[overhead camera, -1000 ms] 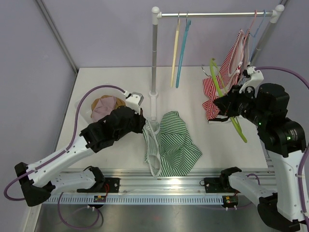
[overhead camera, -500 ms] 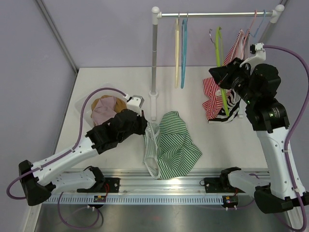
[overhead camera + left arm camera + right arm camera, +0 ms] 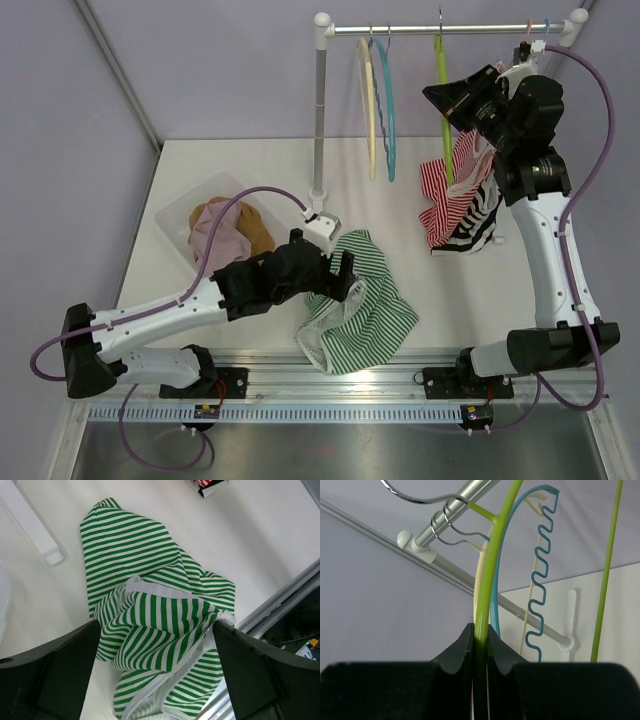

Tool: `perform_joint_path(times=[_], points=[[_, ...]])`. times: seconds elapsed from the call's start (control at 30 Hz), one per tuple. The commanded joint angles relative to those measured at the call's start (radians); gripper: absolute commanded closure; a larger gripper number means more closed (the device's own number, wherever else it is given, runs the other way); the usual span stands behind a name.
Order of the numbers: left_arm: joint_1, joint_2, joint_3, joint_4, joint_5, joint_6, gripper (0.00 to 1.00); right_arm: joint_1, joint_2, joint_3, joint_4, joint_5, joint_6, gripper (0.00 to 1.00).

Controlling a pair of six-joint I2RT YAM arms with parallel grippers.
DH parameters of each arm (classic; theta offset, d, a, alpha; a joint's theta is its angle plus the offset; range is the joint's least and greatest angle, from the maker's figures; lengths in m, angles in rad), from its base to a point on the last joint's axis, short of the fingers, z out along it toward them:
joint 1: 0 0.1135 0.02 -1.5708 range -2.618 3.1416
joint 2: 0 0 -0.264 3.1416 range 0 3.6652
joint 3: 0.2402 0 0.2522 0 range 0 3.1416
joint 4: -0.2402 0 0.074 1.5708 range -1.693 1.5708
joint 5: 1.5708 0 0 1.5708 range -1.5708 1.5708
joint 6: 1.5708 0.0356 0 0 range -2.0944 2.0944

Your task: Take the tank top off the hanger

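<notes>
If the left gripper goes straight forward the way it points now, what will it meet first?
Most likely the green striped tank top: in the wrist view it lies crumpled on the table directly ahead of the left gripper, framed by its open jaws. The gap to it is unclear.

The green-and-white striped tank top is lying off its hanger in a crumpled heap on the white table, near the front edge. Its fabric is folding over itself, with the white-trimmed openings showing along the folds, and one smoother end is stretching back toward the rear of the table. The slim lime-green plastic hanger is hanging bare and close to upright, well apart from the garment. It is showing edge-on from above, and its metal hook is apparently sitting over the silver rail, just beside a blue and a cream hanger.
</notes>
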Motion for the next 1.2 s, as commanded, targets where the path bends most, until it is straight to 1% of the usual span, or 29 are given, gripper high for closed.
perform_joint_path(times=[0.0,0.03,0.07,0.13,0.3,0.4,0.47,0.53,0.67,0.83,0.97,1.0,1.03,1.1,1.13,1.17], points=[[-0.036,-0.018,0.096,-0.063,-0.123,0.018,0.01,-0.018,0.036,0.086,0.159,-0.077,0.099,1.00],[-0.048,-0.030,0.118,-0.113,-0.164,0.017,0.01,-0.021,0.062,0.093,0.166,-0.080,0.114,1.00],[-0.053,-0.036,0.124,-0.138,-0.183,0.015,0.01,-0.023,0.073,0.096,0.200,-0.087,0.151,1.00],[-0.062,-0.067,0.138,-0.190,-0.218,0.009,0.01,-0.024,0.110,0.107,0.214,-0.112,0.183,1.00],[-0.073,-0.150,0.130,-0.251,-0.257,-0.014,0.01,-0.024,0.167,0.119,0.262,-0.143,0.237,1.00],[-0.073,-0.182,0.125,-0.268,-0.284,-0.014,0.01,-0.023,0.171,0.070,0.301,-0.147,0.268,1.00],[-0.073,-0.184,0.135,-0.281,-0.295,-0.011,0.01,-0.021,0.177,0.050,0.301,-0.156,0.280,1.00],[-0.073,-0.182,0.138,-0.290,-0.307,-0.011,0.01,-0.013,0.191,0.037,0.340,-0.167,0.280,1.00],[-0.074,-0.182,0.130,-0.270,-0.314,-0.008,0.01,0.011,0.197,-0.003,0.358,-0.175,0.280,1.00],[-0.073,-0.146,0.129,-0.252,-0.315,-0.006,0.01,0.022,0.190,-0.068,0.383,-0.169,0.283,1.00],[-0.074,-0.119,0.129,-0.238,-0.309,0.000,0.01,0.022,0.191,-0.072,0.378,-0.190,0.275,1.00],[-0.073,-0.113,0.129,-0.230,-0.309,0.003,0.01,0.022,0.188,-0.072,0.380,-0.196,0.272,0.98],[-0.073,-0.107,0.127,-0.224,-0.310,0.005,0.01,0.022,0.185,-0.071,0.374,-0.198,0.260,0.94],[-0.073,-0.089,0.122,-0.206,-0.310,0.012,0.01,0.019,0.168,-0.071,0.363,-0.198,0.246,0.81],[-0.074,-0.083,0.121,-0.198,-0.307,0.015,0.01,0.019,0.159,-0.066,0.340,-0.196,0.222,0.71],[-0.074,-0.072,0.115,-0.189,-0.304,0.018,0.01,0.019,0.151,-0.062,0.329,-0.190,0.208,0.68]])
